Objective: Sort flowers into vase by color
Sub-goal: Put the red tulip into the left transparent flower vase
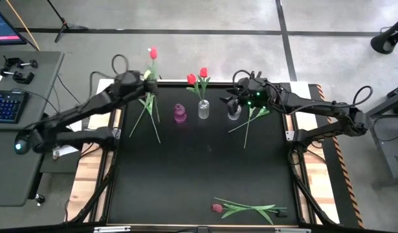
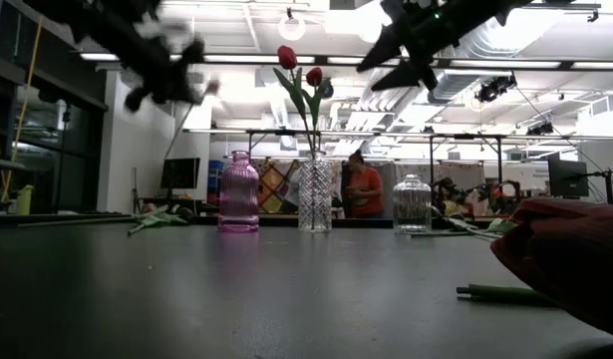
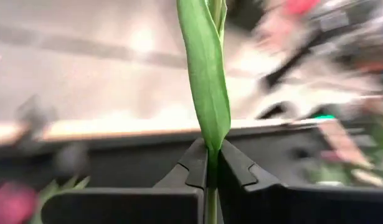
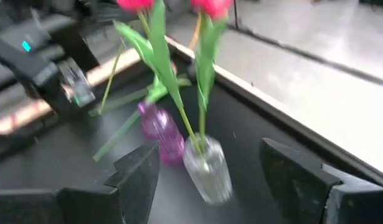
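Observation:
My left gripper (image 1: 147, 80) is high over the table's far left part, shut on a red tulip (image 1: 153, 53) whose head points past the far edge. My right gripper (image 1: 239, 98) hangs open over the far right part, above an empty clear vase (image 1: 233, 111). A second clear vase (image 1: 203, 109) holds two red tulips (image 1: 199, 76) upright by their stems. A pink vase (image 1: 179, 113) stands left of it. More tulips (image 1: 149, 113) lie flat near the left gripper, near the right gripper (image 1: 254, 116), and at the near edge (image 1: 244, 208). My left gripper pinches the tulip between its two fingers (image 3: 194, 165) on the stem just below a long green leaf (image 3: 210, 134). The fingers lie across the stem. The leaf and head rise beyond the fingertips, and the flower is held up off the table.
The three vases stand in a row near the far edge (image 2: 238, 194), (image 2: 314, 194), (image 2: 413, 204). A dark red flower head (image 2: 575, 259) lies close to the low camera. A desk with a keyboard (image 1: 6, 105) stands left of the table. A person (image 2: 363, 189) shows in the room behind.

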`<act>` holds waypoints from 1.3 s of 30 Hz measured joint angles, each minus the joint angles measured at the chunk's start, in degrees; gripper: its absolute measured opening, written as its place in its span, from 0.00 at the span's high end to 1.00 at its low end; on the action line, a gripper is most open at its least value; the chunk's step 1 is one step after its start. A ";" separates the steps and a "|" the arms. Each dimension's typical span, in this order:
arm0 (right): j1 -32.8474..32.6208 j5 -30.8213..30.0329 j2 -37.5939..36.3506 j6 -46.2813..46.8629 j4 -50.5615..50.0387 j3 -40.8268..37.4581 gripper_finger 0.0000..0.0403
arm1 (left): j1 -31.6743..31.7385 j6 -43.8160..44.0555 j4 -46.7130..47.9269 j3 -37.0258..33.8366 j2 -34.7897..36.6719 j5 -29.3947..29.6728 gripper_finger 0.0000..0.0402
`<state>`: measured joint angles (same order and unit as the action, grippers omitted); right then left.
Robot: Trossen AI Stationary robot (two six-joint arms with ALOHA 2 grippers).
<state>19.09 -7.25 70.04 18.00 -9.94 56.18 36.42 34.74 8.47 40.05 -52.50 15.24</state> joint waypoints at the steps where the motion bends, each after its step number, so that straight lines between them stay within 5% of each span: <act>1: 0.00 0.03 0.00 0.00 1.66 0.00 0.35 | -2.39 -0.93 -2.51 0.00 2.04 0.47 1.00; 7: 0.01 1.07 -0.02 -1.71 10.16 0.00 0.35 | -19.65 -10.64 -26.91 0.04 6.64 7.41 1.00; 10: 0.41 1.08 -0.02 -3.29 12.47 0.00 0.35 | -27.06 -21.00 -38.64 0.82 2.87 10.13 1.00; 14: 1.23 1.06 -0.02 -2.88 15.28 0.00 0.35 | -32.32 -33.11 -43.10 5.87 -5.94 11.17 1.00; 24: 2.58 1.76 -3.92 1.20 26.39 0.00 0.35 | -33.04 -45.62 -47.41 20.04 -29.08 7.79 1.00; 32: 2.67 1.30 -10.91 -0.44 26.98 0.00 0.35 | -32.17 -49.23 -64.44 20.33 -41.01 12.64 1.00; 39: 2.67 1.29 -13.22 -0.47 26.46 0.00 0.35 | -29.82 -50.82 -65.31 20.33 -46.17 18.60 1.00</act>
<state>21.76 -5.96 56.82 17.53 16.52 56.18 6.61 -16.08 -56.84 60.38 -98.67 33.84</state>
